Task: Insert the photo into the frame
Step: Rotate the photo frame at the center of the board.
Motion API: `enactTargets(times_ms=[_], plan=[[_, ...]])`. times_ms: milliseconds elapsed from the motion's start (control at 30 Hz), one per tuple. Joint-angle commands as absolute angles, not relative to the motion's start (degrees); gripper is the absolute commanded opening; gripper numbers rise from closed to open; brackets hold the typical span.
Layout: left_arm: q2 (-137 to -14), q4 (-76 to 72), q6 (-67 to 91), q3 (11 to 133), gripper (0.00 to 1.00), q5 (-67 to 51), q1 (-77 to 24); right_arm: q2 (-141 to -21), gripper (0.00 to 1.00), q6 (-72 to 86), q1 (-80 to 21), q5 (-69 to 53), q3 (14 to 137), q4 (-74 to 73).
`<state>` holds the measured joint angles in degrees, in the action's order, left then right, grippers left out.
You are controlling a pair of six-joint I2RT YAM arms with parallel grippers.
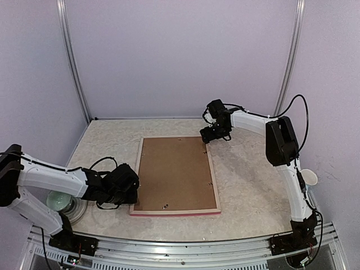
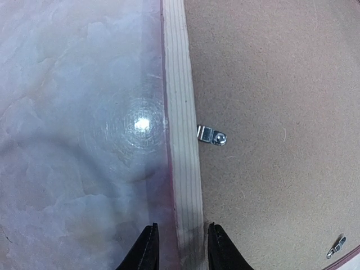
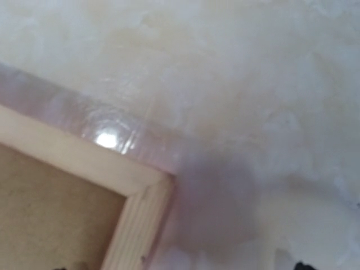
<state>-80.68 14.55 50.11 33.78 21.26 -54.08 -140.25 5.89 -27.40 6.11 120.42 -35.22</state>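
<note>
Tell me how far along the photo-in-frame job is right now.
Looks done: the backing board sits inside the face-down frame. The photo is not visible, so I cannot confirm it lies underneath. In hand: the left gripper grips the frame's left rail; the right gripper hovers open by the far right corner. Left: confirming the photo, and probably securing the metal tab.

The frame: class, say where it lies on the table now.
Top view: the frame lies flat, back up, in the middle of the table, with the left gripper at its left rail and the right gripper by its far right corner.
</note>
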Motion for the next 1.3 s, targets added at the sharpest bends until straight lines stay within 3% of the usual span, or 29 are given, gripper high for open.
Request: enactTargets(times_ms=[0, 367, 600, 1267], plan=[[-79.34, 16.00, 50.46, 32.83, 0.31, 23.44, -54.36, -140.86, 0.87, 7.12, -26.34, 8.08, 119.01, -34.11], [-83.99, 15.02, 49.73, 32.51, 0.30, 26.42, -53.59, -139.83, 0.87, 7.20, -25.60, 10.48, 115.39, -34.50], [-84.08, 12.72, 46.09, 32.22, 0.29, 27.30, -47.46, -136.17, 0.87, 7.65, -25.07, 12.30, 110.21, -34.16], [-99.83, 6.23, 38.57, 51.83, 0.30, 24.44, -33.41, -109.24, 0.87, 17.81, -25.32, 6.04, 73.51, -25.57]])
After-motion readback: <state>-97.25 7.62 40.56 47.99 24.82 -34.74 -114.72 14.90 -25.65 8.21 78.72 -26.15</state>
